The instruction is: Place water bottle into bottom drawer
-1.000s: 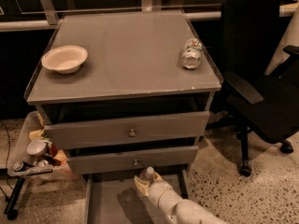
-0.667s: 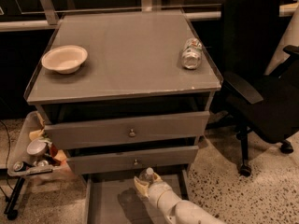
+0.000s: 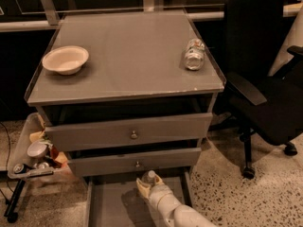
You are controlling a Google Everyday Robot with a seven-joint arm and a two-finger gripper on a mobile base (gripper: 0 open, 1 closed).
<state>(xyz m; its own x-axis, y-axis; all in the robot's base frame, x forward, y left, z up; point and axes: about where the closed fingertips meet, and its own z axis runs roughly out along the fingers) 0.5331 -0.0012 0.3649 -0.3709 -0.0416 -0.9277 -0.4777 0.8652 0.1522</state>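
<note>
Change since earlier frame: gripper and bottle are slightly lower than before.
Camera view, gripper [image 3: 149, 183]: low at the cabinet's foot, over the back of the bottom drawer [image 3: 109, 205], fingers closed around the water bottle [image 3: 149, 175].
Water bottle: upright, white cap just below the middle drawer [image 3: 135, 162].
Overhang: middle drawer and upper drawer [image 3: 130, 132] both stand partly open above the gripper.
Cabinet top: bowl [image 3: 65, 59] left, can [image 3: 194, 54] lying right.
Surroundings: office chair [image 3: 260, 79] right, cluttered tray [image 3: 33, 157] left.
</note>
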